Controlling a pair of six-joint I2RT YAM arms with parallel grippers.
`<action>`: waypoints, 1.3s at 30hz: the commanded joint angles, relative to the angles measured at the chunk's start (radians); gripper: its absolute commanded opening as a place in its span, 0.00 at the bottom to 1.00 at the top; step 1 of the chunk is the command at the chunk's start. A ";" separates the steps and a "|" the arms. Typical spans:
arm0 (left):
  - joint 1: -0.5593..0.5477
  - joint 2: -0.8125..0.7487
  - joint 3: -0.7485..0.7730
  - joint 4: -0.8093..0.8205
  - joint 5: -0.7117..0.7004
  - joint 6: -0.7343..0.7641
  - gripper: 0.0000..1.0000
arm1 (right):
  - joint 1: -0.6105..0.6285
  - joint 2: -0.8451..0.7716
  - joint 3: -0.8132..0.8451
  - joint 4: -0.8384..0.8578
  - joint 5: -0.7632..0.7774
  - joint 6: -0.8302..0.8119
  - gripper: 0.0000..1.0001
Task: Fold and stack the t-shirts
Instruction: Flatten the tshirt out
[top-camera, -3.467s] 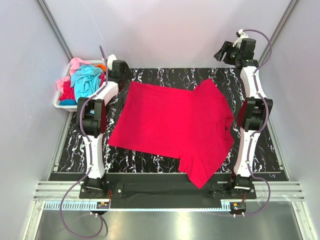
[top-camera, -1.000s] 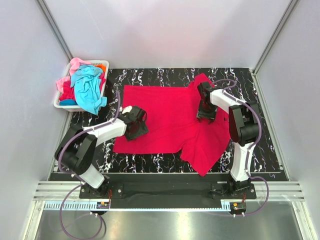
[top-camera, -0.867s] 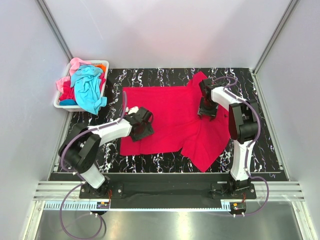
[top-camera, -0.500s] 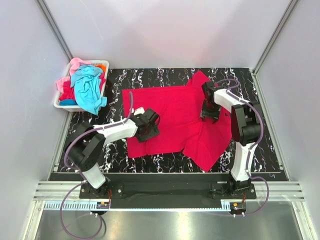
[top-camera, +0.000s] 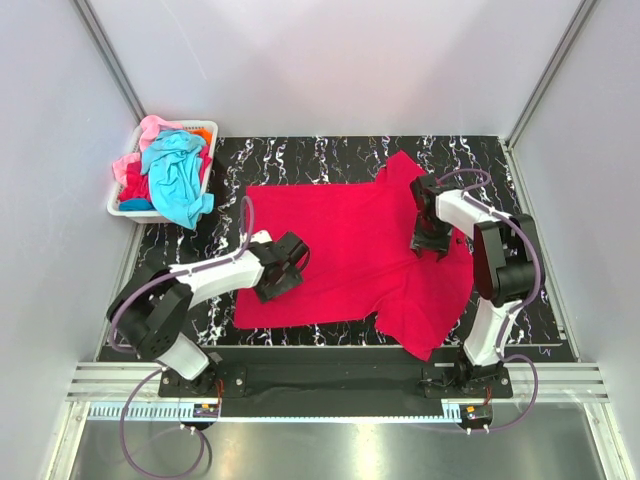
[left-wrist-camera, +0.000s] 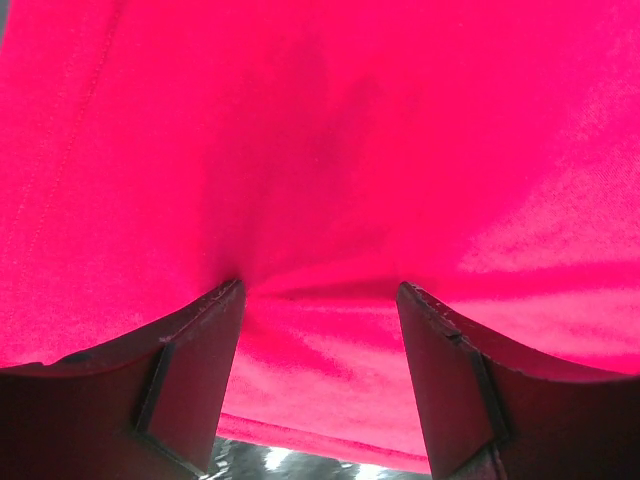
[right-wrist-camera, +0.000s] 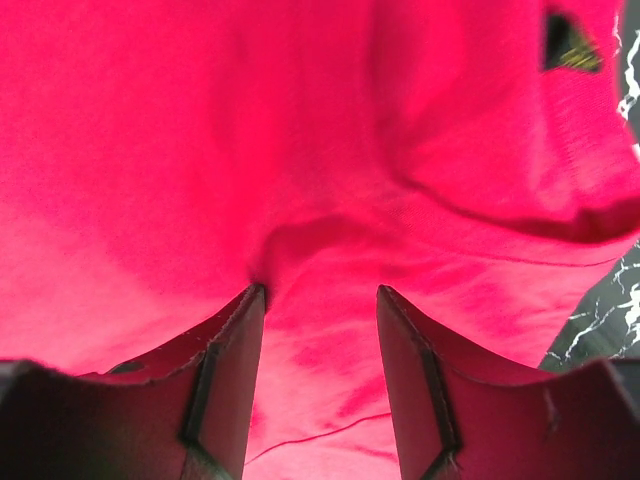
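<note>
A crimson-red t-shirt (top-camera: 350, 240) lies spread on the black marbled table (top-camera: 300, 150), its sleeve reaching the near edge at the right. My left gripper (top-camera: 283, 265) stands on the shirt near its left hem. Its jaws are open and the tips press into the cloth (left-wrist-camera: 330, 130). My right gripper (top-camera: 432, 235) is open too, tips down on the shirt beside the collar. In the right wrist view the gripper (right-wrist-camera: 320, 292) has creased red cloth (right-wrist-camera: 200, 130) ahead of it. In the left wrist view the gripper (left-wrist-camera: 320, 290) has nothing pinched.
A white basket (top-camera: 127, 213) at the far left holds more t-shirts: turquoise (top-camera: 178, 170) draped over the rim, pink (top-camera: 150, 128) and orange (top-camera: 203, 132). Grey walls close in the table on both sides. A collar label (right-wrist-camera: 570, 45) shows on the red shirt.
Both grippers came down onto the red shirt. The right one slid nearer, spreading the collar side. The left one moved right, then back left and nearer, shifting the hem.
</note>
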 joint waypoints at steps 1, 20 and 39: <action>-0.002 -0.005 -0.085 -0.147 -0.015 -0.026 0.70 | -0.006 -0.077 -0.016 -0.005 0.040 0.022 0.55; 0.162 -0.085 0.300 -0.096 -0.025 0.246 0.75 | -0.007 -0.249 0.176 -0.002 -0.006 -0.054 0.66; 0.558 0.516 0.865 0.040 0.031 0.335 0.49 | -0.125 0.033 0.343 0.376 -0.425 -0.104 0.72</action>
